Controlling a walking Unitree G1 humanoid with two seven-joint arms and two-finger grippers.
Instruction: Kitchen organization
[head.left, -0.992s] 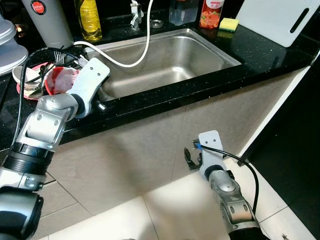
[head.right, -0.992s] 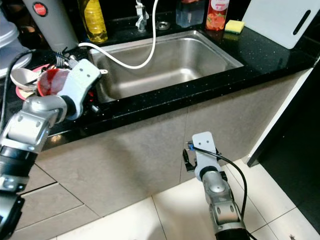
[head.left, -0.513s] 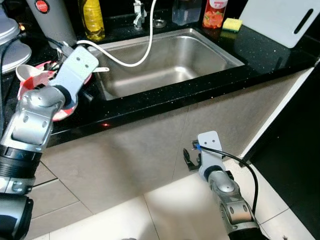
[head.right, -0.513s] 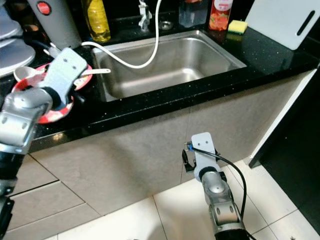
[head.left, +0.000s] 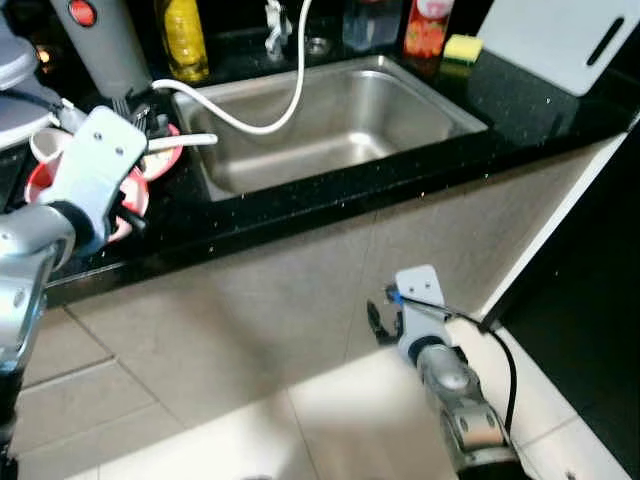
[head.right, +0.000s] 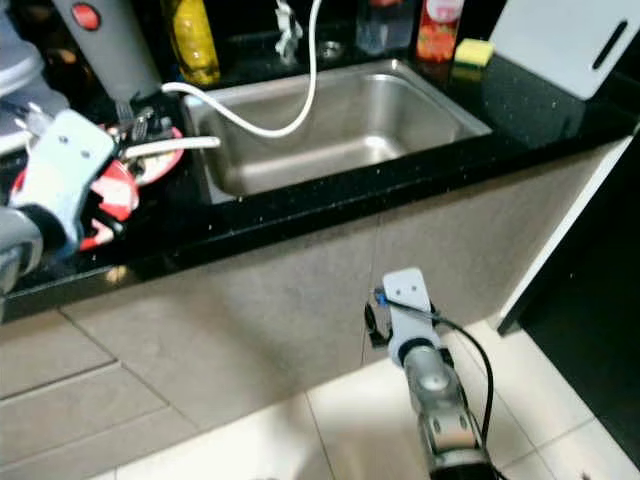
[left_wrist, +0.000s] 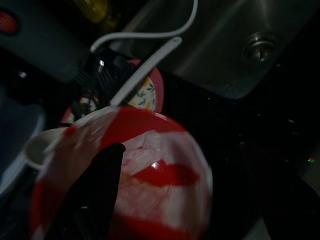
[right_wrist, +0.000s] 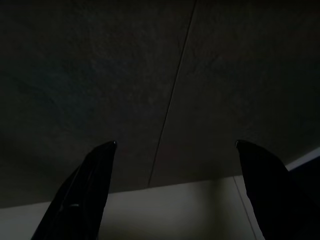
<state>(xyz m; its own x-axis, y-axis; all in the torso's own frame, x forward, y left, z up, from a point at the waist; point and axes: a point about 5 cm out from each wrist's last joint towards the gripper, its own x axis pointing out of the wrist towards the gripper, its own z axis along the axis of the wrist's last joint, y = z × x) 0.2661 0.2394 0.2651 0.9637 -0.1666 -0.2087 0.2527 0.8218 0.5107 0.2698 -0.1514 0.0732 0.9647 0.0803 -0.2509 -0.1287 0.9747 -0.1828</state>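
Left pincer (left_wrist: 95, 200) is seen open over a red bowl (left_wrist: 150, 190), one black finger lying across the bowl's pale, smeared inside. Compared with a second ago, the bowl and the arm have been drawn away from the steel sink (head.left: 330, 120), leftward along the black desk (head.left: 300, 190), and the bowl now rests near the desk's front edge, near a red plate (head.left: 160, 160) stacked with a white spoon (head.left: 180, 143) and dark cutlery. A white hose (head.left: 290, 90) is draped from the tap into the sink, and a grey flask (head.left: 100, 40), a yellow bottle (head.left: 180, 35), a red bottle (head.left: 425, 25), a yellow sponge (head.left: 462, 47) and a white cutting board (head.left: 560, 40) are ranged behind or beside the sink. The shift suggests that the bowl has been lifted from the pile and is being carried off to be put elsewhere, so a place for it must next be found; the grip on the rim alone could slip. Right pincer (right_wrist: 172, 190) is held wide apart and idle, low in front of the cabinet below the sink.
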